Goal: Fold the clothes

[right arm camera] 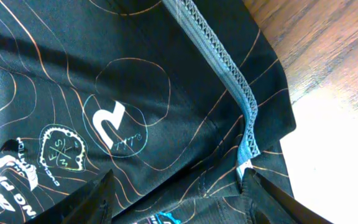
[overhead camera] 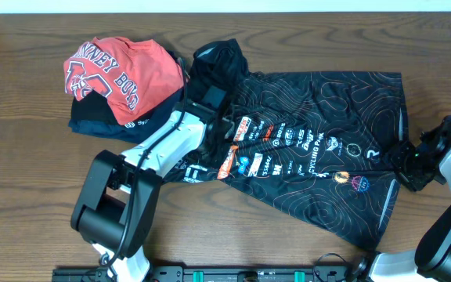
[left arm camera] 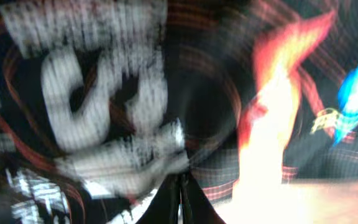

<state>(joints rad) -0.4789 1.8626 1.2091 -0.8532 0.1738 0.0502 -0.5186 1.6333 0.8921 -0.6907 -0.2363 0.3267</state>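
The clothes (overhead camera: 319, 133), a black jersey with thin wavy lines and a row of coloured logos, lie spread over the middle and right of the table. My left gripper (overhead camera: 224, 135) is at the jersey's left part. In the blurred left wrist view its fingers (left arm camera: 180, 199) are shut together, with white-lettered fabric (left arm camera: 104, 106) bunched at their tips. My right gripper (overhead camera: 408, 160) stands open at the jersey's right edge. In the right wrist view, my right gripper (right arm camera: 182, 202) has its fingers either side of a raised fold by the grey-blue seam (right arm camera: 229, 68), not closed on it.
A red T-shirt (overhead camera: 124, 70) with white lettering lies on a navy garment (overhead camera: 100, 117) at the back left. A black bunched lump of cloth (overhead camera: 218, 59) sits beside them at the jersey's top left. Bare wood table (overhead camera: 22, 157) lies left and in front.
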